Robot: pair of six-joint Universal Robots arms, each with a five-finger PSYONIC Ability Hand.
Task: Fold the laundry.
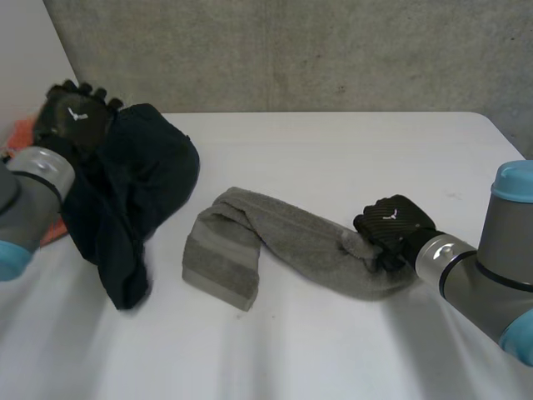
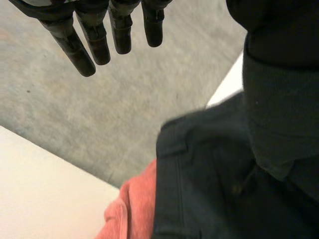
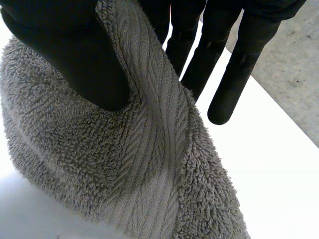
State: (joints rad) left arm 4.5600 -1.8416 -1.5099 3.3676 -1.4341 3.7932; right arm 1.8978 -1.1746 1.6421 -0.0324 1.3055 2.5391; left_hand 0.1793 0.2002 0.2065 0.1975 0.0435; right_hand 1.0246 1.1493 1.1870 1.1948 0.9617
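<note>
A grey towel [image 1: 283, 242] is laid in a loose, crumpled roll across the middle of the white table [image 1: 333, 150]. Its folded end is turned toward the front edge. Its other end is reached toward the right edge, where it is gripped by the right hand [image 1: 391, 223]. In the right wrist view the towel's woven band is pinched between the thumb [image 3: 79, 59], pressed onto the pile, and the straight fingers [image 3: 239, 74] behind it.

At the far left corner of the table the left hand [image 1: 75, 117] is held raised. A dark blue garment [image 1: 137, 183] is draped over it and hangs down to the tabletop, well apart from the towel. In the left wrist view this hand's fingers [image 2: 99, 45] are seen straight and slightly spread, clear of the cloth. The garment is hung beside them over the thumb side of the hand. An orange cloth [image 1: 21, 133] is seen at the left edge, partly covered by the dark garment.
</note>
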